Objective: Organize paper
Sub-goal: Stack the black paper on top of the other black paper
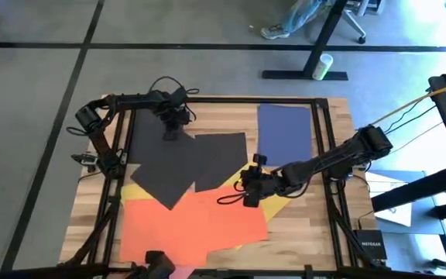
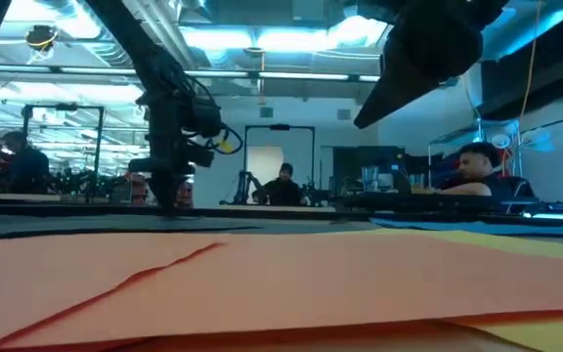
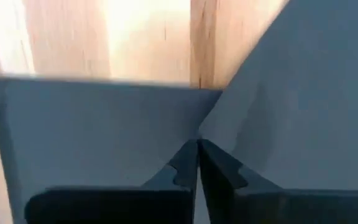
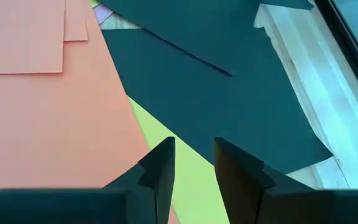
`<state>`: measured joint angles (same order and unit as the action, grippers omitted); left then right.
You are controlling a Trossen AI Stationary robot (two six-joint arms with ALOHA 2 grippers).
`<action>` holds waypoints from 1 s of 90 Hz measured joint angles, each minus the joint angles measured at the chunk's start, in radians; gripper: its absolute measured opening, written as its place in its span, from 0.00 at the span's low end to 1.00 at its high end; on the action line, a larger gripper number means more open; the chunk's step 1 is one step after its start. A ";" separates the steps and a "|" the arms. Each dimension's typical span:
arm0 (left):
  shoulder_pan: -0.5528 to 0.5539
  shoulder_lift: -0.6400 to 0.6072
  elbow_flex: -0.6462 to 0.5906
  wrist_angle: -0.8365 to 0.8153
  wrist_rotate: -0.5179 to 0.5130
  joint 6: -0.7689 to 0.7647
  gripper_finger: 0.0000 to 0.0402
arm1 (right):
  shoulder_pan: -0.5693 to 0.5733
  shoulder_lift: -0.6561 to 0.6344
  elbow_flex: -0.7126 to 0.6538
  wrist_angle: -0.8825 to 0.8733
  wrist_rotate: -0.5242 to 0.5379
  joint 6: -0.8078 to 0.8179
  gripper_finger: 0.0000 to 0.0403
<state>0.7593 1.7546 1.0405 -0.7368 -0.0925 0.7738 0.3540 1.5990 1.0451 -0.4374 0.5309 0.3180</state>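
Paper sheets overlap on the wooden table (image 1: pixel 316 225): two black sheets (image 1: pixel 173 167) (image 1: pixel 223 159) in the middle, a navy blue sheet (image 1: pixel 283 132) at the far right, orange-red sheets (image 1: pixel 192 221) near the front, and yellow paper (image 1: pixel 273 203) showing under them. A pink corner (image 1: pixel 183 271) shows at the near edge. My left gripper (image 1: pixel 173 130) is shut, pointing down onto the black paper near its far edge. My right gripper (image 1: pixel 250 194) hangs open above the yellow sheet (image 4: pixel 185 186) and the black sheet's near corner (image 4: pixel 241 106). It stands high over the table in the low view (image 2: pixel 418 59). My left gripper sets its shut fingertips (image 3: pixel 196 149) down on the black paper (image 3: pixel 104 130) from above, close to the far edge, where the two black sheets meet. Whether the tips press one sheet or both, I cannot tell. The paper lies flat on the table under them (image 2: pixel 169 207).
Black frame rails (image 1: pixel 327 155) run along the table's sides and far edge. Bare wood shows at the near right corner and along the far edge. People sit in the room behind the table (image 2: pixel 477 166). A chair and a desk leg (image 1: pixel 316 46) stand on the floor beyond.
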 joint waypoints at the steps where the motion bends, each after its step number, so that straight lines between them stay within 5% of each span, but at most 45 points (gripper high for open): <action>1: 0.000 0.000 0.000 -0.007 -0.015 0.000 0.00 | 0.000 0.000 0.000 0.000 0.000 0.000 0.25; 37: 0.076 -0.041 0.070 -0.056 -0.462 -0.083 0.00 | 0.000 0.000 0.000 -0.002 0.019 0.018 0.25; 65: 0.207 -0.042 0.089 -0.078 -0.532 -0.168 0.00 | 0.000 0.000 0.000 -0.009 0.019 0.019 0.25; 79: 0.211 -0.042 0.089 -0.069 -0.664 -0.269 0.00 | 0.000 0.000 0.000 -0.009 0.019 0.024 0.25; 90: 0.198 -0.041 0.089 -0.102 -0.670 -0.273 0.00 | 0.000 0.000 0.000 -0.010 0.019 0.030 0.25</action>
<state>0.9574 1.7134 1.1297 -0.8389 -0.7623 0.5007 0.3538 1.5993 1.0454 -0.4469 0.5495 0.3477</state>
